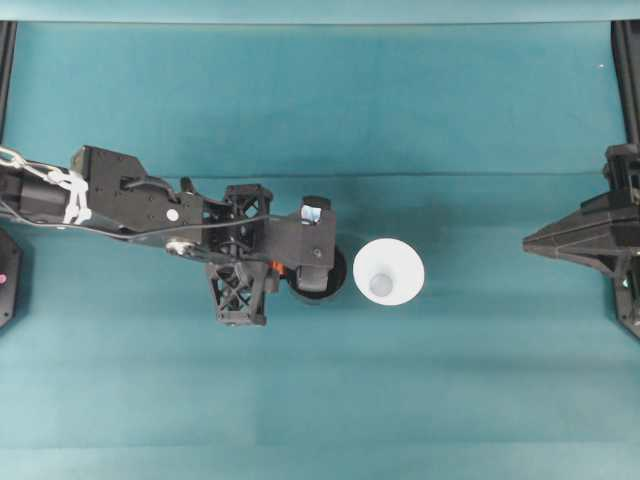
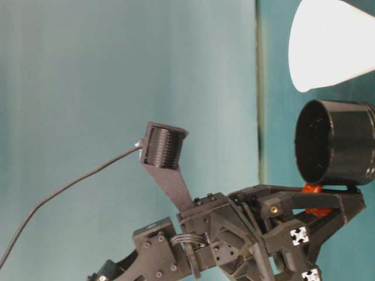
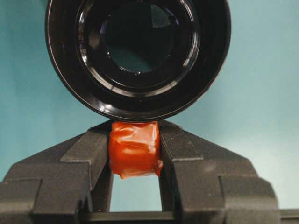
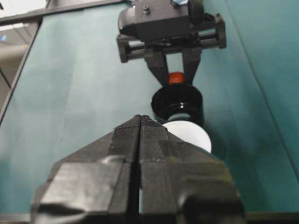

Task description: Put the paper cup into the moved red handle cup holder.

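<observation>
Left gripper (image 3: 135, 149) clamped on the holder's (image 3: 138, 56) orange-red handle (image 3: 134, 148), holder upright on the teal table (image 1: 300, 400), mid-left. Paper cup (image 1: 389, 271) stands just right of the holder, mouth up; touching or not, can't tell. Right gripper (image 4: 140, 122) jaws pressed together, empty, parked at the right edge. No legible writing or labels anywhere.

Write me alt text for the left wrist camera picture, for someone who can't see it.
The left hand grips the orange-red handle tab of a glossy black cup holder, one finger on each side. The holder's open mouth faces the camera, showing its empty dark inside, over a teal table.
</observation>
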You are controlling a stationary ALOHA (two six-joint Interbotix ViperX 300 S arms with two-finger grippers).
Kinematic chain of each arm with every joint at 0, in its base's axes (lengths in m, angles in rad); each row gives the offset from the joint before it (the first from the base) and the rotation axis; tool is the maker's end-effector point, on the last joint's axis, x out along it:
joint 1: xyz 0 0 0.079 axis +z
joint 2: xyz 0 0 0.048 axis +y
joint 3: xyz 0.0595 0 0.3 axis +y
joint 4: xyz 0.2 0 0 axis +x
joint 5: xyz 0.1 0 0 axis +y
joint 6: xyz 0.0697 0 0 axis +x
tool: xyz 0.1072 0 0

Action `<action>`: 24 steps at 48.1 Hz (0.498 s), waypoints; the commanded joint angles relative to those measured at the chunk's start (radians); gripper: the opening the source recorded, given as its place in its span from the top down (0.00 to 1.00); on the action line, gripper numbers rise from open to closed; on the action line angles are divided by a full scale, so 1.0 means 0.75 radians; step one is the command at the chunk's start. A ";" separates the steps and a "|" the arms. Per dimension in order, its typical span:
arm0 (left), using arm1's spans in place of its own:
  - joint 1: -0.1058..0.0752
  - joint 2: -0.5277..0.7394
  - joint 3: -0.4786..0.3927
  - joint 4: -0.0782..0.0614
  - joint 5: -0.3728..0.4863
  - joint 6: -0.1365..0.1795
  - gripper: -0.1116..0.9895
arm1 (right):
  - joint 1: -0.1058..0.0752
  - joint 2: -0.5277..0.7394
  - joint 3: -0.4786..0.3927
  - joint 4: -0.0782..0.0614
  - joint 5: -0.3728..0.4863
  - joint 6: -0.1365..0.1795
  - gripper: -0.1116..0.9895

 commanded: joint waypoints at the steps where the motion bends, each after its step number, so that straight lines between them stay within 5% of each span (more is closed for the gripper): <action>1: -0.004 -0.008 -0.010 0.002 -0.006 0.002 0.63 | -0.002 0.006 -0.027 -0.002 -0.006 0.008 1.00; 24: -0.002 0.000 0.002 0.002 -0.072 0.004 0.63 | -0.002 0.006 -0.027 -0.002 -0.008 0.008 1.00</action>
